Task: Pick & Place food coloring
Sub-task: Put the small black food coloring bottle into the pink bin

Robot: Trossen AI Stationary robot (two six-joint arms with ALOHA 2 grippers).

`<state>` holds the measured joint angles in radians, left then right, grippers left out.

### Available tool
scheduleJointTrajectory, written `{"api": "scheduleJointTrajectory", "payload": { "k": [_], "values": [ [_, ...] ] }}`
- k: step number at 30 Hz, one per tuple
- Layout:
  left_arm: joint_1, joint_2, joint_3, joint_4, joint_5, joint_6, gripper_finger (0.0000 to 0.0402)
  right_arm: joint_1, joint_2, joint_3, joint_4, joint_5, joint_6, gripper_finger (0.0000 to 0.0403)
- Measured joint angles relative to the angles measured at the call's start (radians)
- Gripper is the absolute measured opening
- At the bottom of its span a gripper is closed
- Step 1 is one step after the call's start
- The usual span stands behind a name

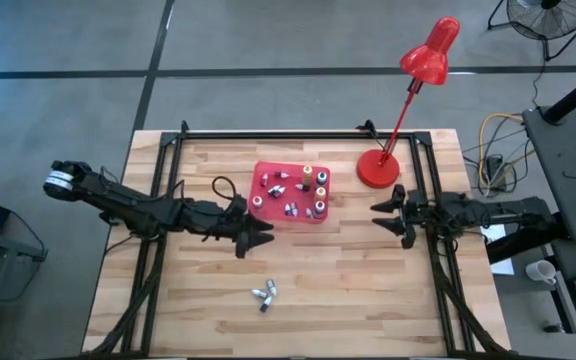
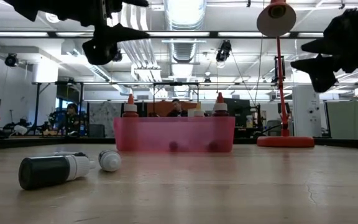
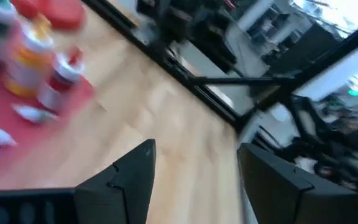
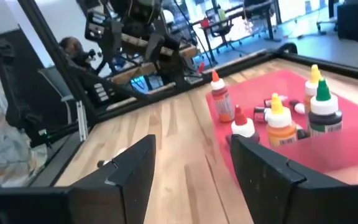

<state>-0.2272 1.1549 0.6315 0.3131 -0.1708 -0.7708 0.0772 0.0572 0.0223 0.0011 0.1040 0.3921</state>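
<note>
Several food coloring bottles stand and lie inside the shallow red tray at the table's middle; the right wrist view shows squeeze bottles with orange, yellow, red and green tips. A few white-capped vials lie on their sides on the bare wood near the near edge, and also show in the low view as vials. My left gripper hovers open just off the tray's near-left corner, raised above the table. My right gripper hangs open to the right of the tray, also raised.
A red desk lamp stands with its base right of the tray at the far side, and its head reaches beyond the table. Black frame rails border the far, left and right edges. Bare wood lies between the tray and the loose vials.
</note>
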Motion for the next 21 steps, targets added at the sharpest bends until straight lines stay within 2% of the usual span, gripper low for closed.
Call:
{"api": "scheduleJointTrajectory", "payload": {
  "k": [6, 8, 12, 16, 21],
  "values": [
    [-0.030, 0.000, 0.000, -0.104, 0.117, -0.215, 0.0199, 0.000, 0.017, 0.002, 0.001, 0.000, 0.001, 0.0201],
    [-0.021, 0.000, 0.000, -0.112, 0.134, -0.219, 0.0199, 0.000, 0.017, 0.002, 0.002, 0.000, 0.001, 0.0201],
    [-0.012, 0.003, 0.005, -0.063, 0.080, -0.206, 0.0199, 0.000, 0.017, 0.002, 0.003, 0.000, 0.001, 0.0201],
    [-0.010, 0.006, 0.010, -0.052, 0.041, -0.352, 0.0199, 0.000, 0.017, 0.002, 0.002, 0.000, 0.001, 0.0201],
    [-0.021, 0.006, 0.011, -0.060, 0.035, -0.374, 0.0198, 0.000, 0.017, 0.002, 0.002, 0.001, 0.001, 0.0201]
  ]
}}
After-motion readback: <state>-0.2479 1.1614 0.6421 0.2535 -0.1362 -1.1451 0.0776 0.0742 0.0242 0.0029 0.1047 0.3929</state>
